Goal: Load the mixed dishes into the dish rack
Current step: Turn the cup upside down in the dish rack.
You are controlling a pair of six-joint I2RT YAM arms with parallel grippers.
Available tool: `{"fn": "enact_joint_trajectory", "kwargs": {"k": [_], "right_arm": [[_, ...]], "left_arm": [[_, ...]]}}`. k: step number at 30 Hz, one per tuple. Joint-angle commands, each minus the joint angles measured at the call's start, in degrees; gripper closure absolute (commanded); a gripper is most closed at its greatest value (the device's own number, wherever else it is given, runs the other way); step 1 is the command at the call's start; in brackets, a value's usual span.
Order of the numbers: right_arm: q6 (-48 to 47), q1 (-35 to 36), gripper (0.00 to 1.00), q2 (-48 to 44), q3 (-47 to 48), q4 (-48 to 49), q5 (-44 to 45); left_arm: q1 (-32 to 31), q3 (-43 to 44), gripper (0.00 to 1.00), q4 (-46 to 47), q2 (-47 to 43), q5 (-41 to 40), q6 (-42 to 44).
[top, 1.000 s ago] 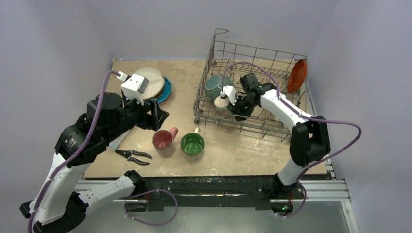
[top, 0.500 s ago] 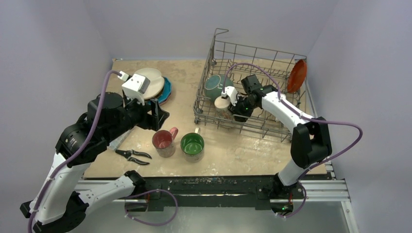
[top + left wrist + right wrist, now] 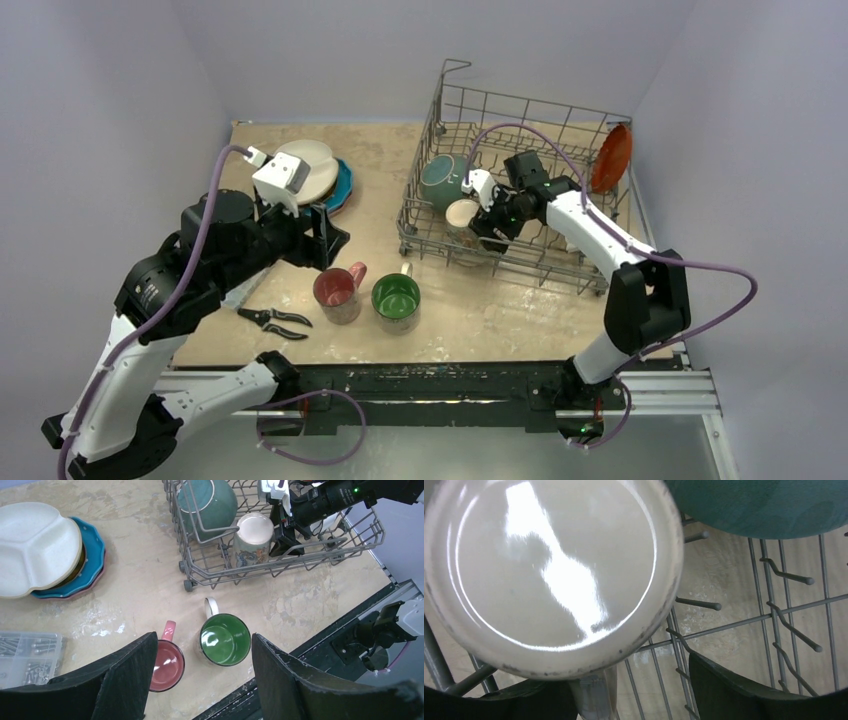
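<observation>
The right gripper, jaws apart, seems done placing the cream mug in the dish rack; next, lift clear.

right pincer opened, let go of cream mug, drawn back slightly

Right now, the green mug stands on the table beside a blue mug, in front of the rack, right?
Not blue: beside the green mug stands a red mug. The left wrist view shows both on the table, in front of the dish rack.
</observation>
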Motion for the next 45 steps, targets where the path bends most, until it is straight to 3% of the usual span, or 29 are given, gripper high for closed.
{"fn": "enact_joint_trajectory", "kwargs": {"k": [1,6,14,21,27,32,39,45], "right_arm": [[2.5,1.0,0.22,-3.7,-0.4,0.2,-4.2],[3.0,1.0,0.12,-5.2,-0.5,-0.5,-4.0],[4.4,1.0,0.13,-10.7,-0.4,-2.9,-3.6],[7.8,1.0,0.17,-15.8,-2.6,-3.0,1.8],[10.2,0.9,0.34,-17.5,-3.8,-1.3,7.7],[11.0,0.9,0.39,-17.6,-4.5,-1.3,10.2],[8.3,0.9,0.62,-9.2,-2.3,-6.8,15.9],[8.2,1.3,0.7,-5.2,-1.6,-8.6,4.0]], "left_arm": [[-0.1,0.5,0.33,1.3,-0.8,-0.2,0.0],[-0.1,0.6,0.33,1.5,-0.8,-0.1,-0.2],[-0.1,0.5,0.33,1.5,-1.1,-0.5,-0.1],[-0.1,-0.5,0.33,2.0,-1.2,-0.6,-0.1],[-0.1,0.2,0.33,1.9,-0.7,-0.7,1.1],[-0.1,-0.1,0.33,1.3,-0.8,-1.5,1.6],[-0.1,-0.4,0.33,1.0,-0.9,-2.2,2.2],[-0.1,-0.3,0.33,0.5,-0.7,-2.3,2.5]]}}
